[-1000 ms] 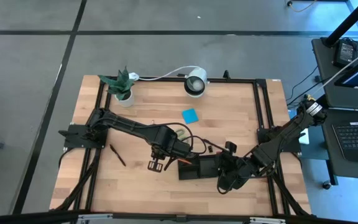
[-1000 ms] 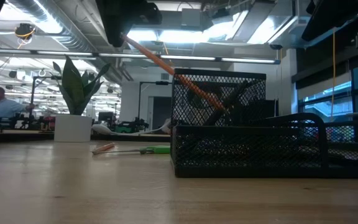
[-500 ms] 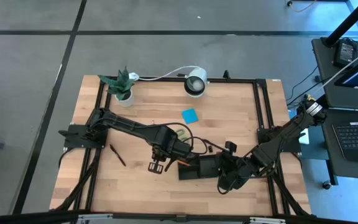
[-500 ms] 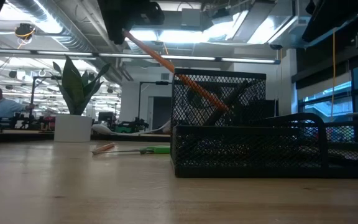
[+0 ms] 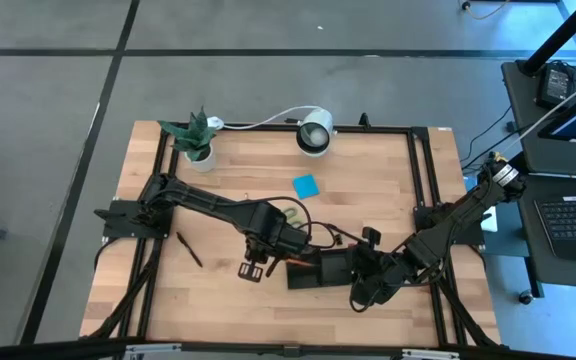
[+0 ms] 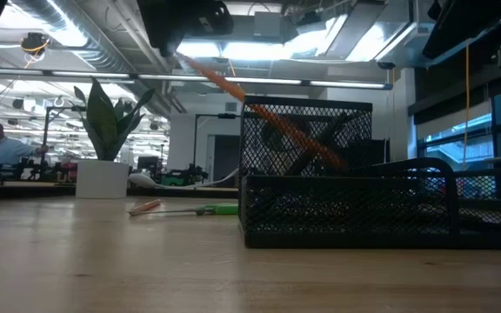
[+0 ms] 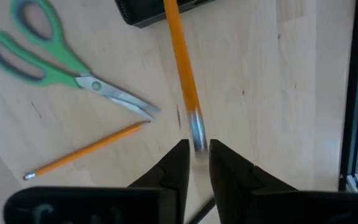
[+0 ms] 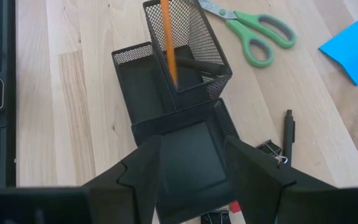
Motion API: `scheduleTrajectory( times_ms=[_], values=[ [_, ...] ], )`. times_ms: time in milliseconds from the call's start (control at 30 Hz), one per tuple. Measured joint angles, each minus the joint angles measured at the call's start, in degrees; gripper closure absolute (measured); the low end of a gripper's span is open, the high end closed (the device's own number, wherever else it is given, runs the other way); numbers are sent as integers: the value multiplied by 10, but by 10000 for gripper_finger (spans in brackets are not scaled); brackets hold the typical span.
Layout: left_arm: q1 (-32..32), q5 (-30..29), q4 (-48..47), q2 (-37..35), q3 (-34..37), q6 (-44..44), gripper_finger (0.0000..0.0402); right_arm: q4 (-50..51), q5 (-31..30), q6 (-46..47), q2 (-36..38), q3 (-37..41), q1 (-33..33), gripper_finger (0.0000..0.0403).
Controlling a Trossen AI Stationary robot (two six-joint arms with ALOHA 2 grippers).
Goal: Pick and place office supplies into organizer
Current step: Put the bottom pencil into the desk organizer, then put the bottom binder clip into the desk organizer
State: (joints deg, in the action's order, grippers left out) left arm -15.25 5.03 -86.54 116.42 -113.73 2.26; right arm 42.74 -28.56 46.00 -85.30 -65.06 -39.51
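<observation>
An orange pencil (image 6: pixel 259 109) slants down from my left gripper (image 7: pixel 197 146) into the tall mesh cup (image 8: pixel 185 50) of the black organizer (image 6: pixel 346 209). The gripper points down just left of the organizer (image 5: pixel 320 268), and its fingers stand slightly apart around the pencil's upper end. My right gripper (image 8: pixel 191 149) hangs open above the organizer's low tray, touching nothing. Green-handled scissors (image 7: pixel 55 59) and a second pencil (image 7: pixel 86 152) lie flat on the wood below my left gripper. My left gripper comes from above, its fingertips (image 7: pixel 178 155) on either side of the pencil's metal-banded upper end (image 7: pixel 197 132). That end is blurred, so I cannot tell whether the fingers still touch it. The pencil's lower end (image 6: pixel 342 163) is inside the mesh cup.
A blue sticky-note pad (image 5: pixel 305 185) lies behind the scissors. A black pen (image 8: pixel 288 134), black clips (image 8: pixel 271 151) and a red piece (image 8: pixel 232 208) lie by the organizer's right side. Another pen (image 5: pixel 189 249) lies at the left. Potted plant (image 5: pixel 196 140) and white lamp (image 5: pixel 315 132) stand at the far edge.
The orange pencil has slid lower along its own slant, its lower end going deeper into the mesh cup, while my left gripper has stayed above it.
</observation>
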Motion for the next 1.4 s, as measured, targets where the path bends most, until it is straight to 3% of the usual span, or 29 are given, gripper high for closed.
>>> scheduleTrajectory(
  times_ms=[333, 500, 700, 833, 1033, 1400],
  values=[
    [0, -8, 23, 0, 0, 4, 305, 0, 0, 0, 0, 0, 0, 226],
    [0, -18, -37, 0, -30, 13, 304, 4, 12, 20, 0, 0, 0, 226],
    [-3, -65, 14, -69, -36, 25, 305, 62, 117, 175, 0, -6, 0, 226],
    [-16, -116, 70, -136, 3, 51, 310, 109, 175, 308, 0, -6, -2, 226],
    [-41, -139, 233, -259, 144, 72, 318, 155, 231, 439, 14, -6, -33, 226],
    [-54, -137, 582, -460, 506, 148, 320, 188, 192, 527, 92, 26, -83, 226]
  ],
)
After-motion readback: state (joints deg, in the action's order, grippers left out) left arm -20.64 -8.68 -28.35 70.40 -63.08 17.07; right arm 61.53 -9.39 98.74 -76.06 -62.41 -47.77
